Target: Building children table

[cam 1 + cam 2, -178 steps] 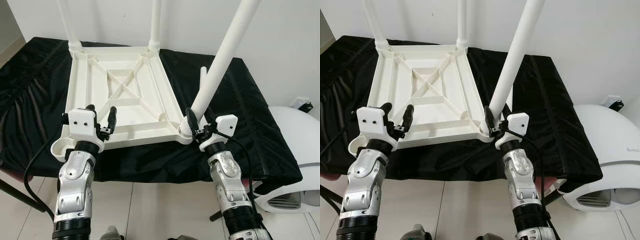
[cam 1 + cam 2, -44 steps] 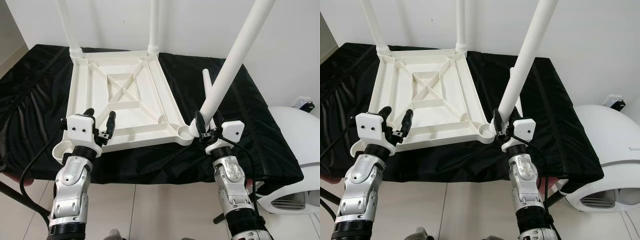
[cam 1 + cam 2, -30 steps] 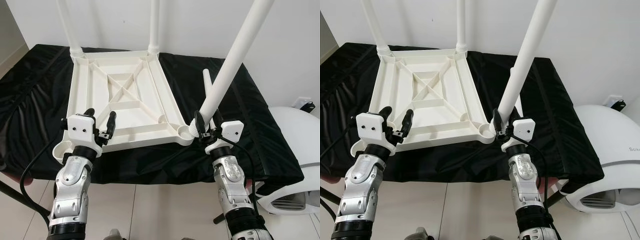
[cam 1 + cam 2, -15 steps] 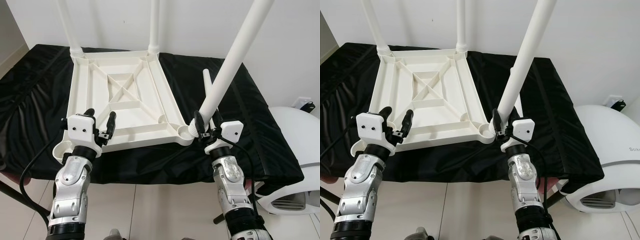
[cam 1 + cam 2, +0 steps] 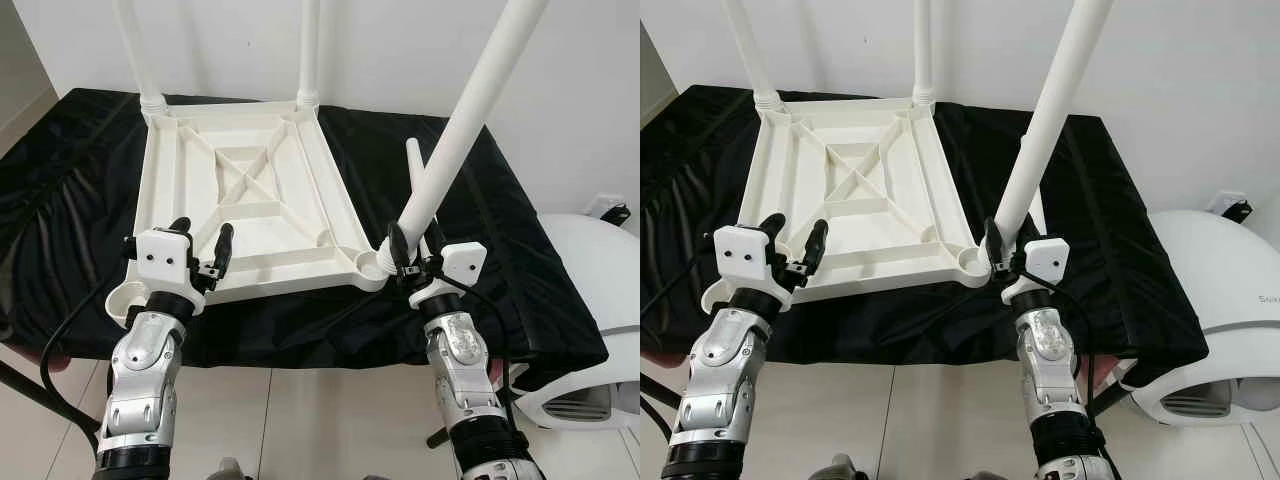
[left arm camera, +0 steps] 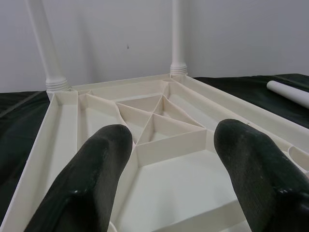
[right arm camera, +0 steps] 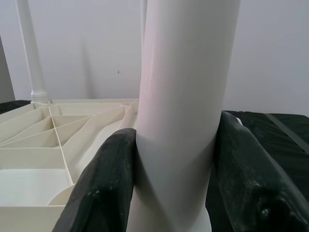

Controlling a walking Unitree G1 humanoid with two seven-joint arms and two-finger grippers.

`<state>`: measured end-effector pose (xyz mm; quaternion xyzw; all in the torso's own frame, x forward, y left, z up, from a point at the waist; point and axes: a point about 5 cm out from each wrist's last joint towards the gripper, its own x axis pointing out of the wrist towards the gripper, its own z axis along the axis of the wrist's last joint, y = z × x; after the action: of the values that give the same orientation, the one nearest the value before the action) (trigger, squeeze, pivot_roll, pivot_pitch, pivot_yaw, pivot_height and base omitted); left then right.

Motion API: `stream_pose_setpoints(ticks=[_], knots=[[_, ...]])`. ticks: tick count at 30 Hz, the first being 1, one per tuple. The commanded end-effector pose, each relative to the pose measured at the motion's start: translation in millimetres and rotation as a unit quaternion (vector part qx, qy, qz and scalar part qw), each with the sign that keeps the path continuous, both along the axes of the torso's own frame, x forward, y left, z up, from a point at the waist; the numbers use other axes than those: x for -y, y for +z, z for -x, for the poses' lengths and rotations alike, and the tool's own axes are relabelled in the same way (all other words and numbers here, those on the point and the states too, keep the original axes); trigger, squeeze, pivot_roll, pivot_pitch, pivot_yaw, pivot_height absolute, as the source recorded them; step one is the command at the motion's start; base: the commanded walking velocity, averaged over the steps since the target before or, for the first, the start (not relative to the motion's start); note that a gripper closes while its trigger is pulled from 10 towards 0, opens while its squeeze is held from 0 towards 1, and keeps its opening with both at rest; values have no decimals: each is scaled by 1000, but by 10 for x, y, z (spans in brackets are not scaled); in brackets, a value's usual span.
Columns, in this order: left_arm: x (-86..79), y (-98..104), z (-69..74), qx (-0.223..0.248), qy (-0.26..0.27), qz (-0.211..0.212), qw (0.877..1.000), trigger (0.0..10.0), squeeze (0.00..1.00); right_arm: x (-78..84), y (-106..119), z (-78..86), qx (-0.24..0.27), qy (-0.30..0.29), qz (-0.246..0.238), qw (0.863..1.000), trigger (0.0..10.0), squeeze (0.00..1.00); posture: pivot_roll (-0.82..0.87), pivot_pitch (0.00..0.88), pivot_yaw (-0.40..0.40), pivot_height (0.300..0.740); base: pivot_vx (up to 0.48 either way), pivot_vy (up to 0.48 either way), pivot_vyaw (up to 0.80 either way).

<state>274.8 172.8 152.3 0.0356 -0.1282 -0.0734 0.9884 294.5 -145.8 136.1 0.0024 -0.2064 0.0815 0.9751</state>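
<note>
Two round white plastic legs [image 5: 145,70] stood seated at the far corners of the inverted white ribbed tabletop [image 5: 245,205]. Our right gripper [image 5: 408,244] clamped a tilted third leg [image 5: 455,140] at the near right corner socket; we judged it needed uprighting before pressing. Left gripper [image 5: 200,248] hovered, fingers apart.

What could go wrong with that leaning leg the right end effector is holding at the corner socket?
The right end effector is shut on the third table leg, which leans away from the upside-down tabletop rather than standing straight like the two far legs, so it may jam or go in crooked. The left end effector hangs open, not bracing, so the tabletop could slide on the black cloth.
</note>
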Motion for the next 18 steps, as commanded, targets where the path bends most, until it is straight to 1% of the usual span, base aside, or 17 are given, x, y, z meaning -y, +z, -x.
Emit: stream_pose_setpoints(ticks=[1,11,15,18], knots=[[-1,10,-5,5,24,10,1000,10000,0,16,27,-20,8,2,5,1000,10000,0,89,0,-34,740,0,0,0],[-12,-77,30,-6,29,10,1000,10000,0,37,23,-27,5,2,9,1000,10000,0,83,0,-40,740,0,0,0],[-65,-237,66,-30,35,4,999,10000,0,54,-47,-11,-7,-2,11,1000,10000,0,83,0,-39,740,0,0,0],[-89,-288,83,-35,39,7,999,10000,0,58,-60,-21,-10,-3,11,1000,10000,0,83,0,-39,740,0,0,0]])
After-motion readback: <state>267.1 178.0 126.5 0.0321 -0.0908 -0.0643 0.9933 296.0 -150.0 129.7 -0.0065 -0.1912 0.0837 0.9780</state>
